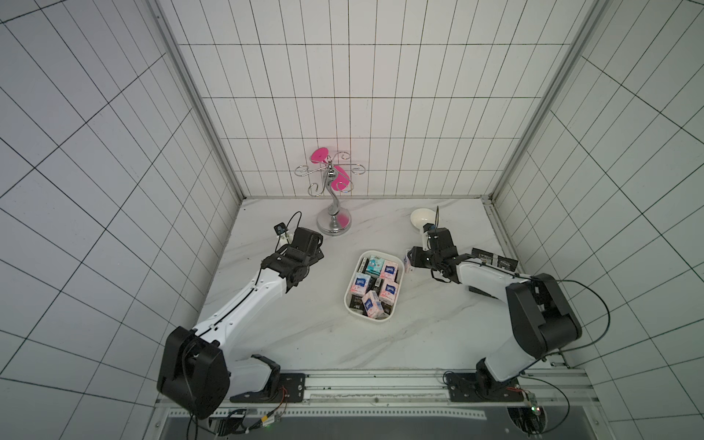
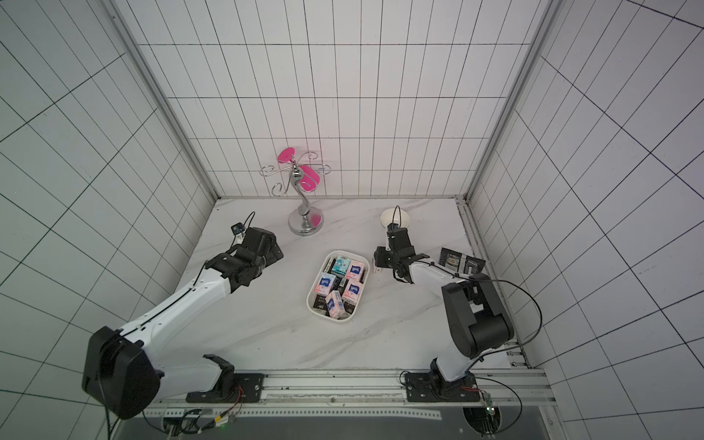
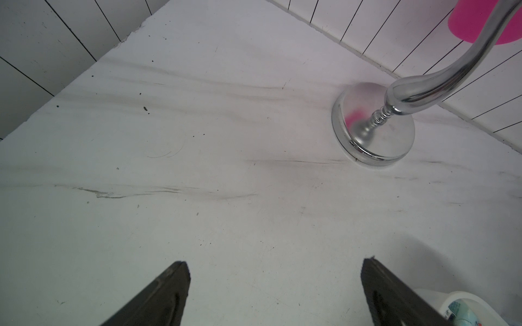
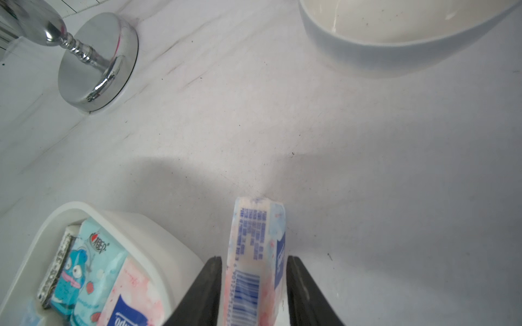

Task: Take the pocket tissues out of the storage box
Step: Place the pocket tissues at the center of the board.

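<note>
The white storage box (image 1: 381, 320) sits mid-table, and in both top views it holds several pocket tissues (image 1: 375, 285): pink-and-white packs, black ones and a teal one (image 4: 84, 265). My right gripper (image 4: 254, 258) is just beyond the box's far right corner (image 4: 147, 234). A pink pack with a barcode (image 4: 254, 248) is held between its fingers, above the table. The jaws are closed on it. My left gripper (image 3: 275, 261) hovers wide open over bare table left of the box, holding nothing.
A chrome stand (image 1: 334, 224) with pink cups stands at the back centre. A small round white bowl (image 1: 421, 219) sits at the back right, close to my right wrist. Black foil pouches (image 1: 495, 259) lie by the right wall.
</note>
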`<state>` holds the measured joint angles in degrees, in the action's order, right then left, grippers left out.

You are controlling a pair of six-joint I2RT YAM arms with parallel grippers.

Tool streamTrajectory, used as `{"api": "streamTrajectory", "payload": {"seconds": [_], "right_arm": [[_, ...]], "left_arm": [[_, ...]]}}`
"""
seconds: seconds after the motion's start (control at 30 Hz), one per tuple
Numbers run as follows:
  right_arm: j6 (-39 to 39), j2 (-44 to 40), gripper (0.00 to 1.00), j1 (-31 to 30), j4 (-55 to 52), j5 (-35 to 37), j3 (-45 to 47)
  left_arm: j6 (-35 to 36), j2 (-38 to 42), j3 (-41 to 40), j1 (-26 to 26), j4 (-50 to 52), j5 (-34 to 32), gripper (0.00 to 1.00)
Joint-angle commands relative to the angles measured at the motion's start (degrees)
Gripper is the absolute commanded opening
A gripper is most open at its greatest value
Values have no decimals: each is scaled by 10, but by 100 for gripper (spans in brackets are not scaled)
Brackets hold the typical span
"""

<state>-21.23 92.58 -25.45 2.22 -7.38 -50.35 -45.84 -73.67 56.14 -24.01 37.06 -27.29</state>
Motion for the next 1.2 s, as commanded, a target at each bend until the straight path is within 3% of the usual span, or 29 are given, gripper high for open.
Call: {"api": "streamTrajectory", "payload": {"seconds": [0.0,0.13,0.5,0.67,0.77,0.87,1.03,1.17], "right_arm": [[11,1,39,4,-37,7,-8],[11,8,50,2,-37,2,-9],[13,25,49,-23,-53,14,-35],[4,58,37,-28,-61,34,-55],[-4,53,26,-28,-57,44,-51],[-16,30,22,-28,-28,38,-32],[-57,-8,21,3,62,-67,11],[-73,31,22,33,70,-147,2]], "left_arm": [[4,11,15,-3,-13,0,98],[5,14,13,-3,-12,0,98],[4,16,11,-3,-14,2,98],[6,24,5,-3,-13,1,98],[7,32,-2,-3,-15,-4,98],[8,38,-9,-3,-23,-9,98],[8,39,-11,-3,-23,-8,98],[8,40,-10,-3,-23,3,98]]}}
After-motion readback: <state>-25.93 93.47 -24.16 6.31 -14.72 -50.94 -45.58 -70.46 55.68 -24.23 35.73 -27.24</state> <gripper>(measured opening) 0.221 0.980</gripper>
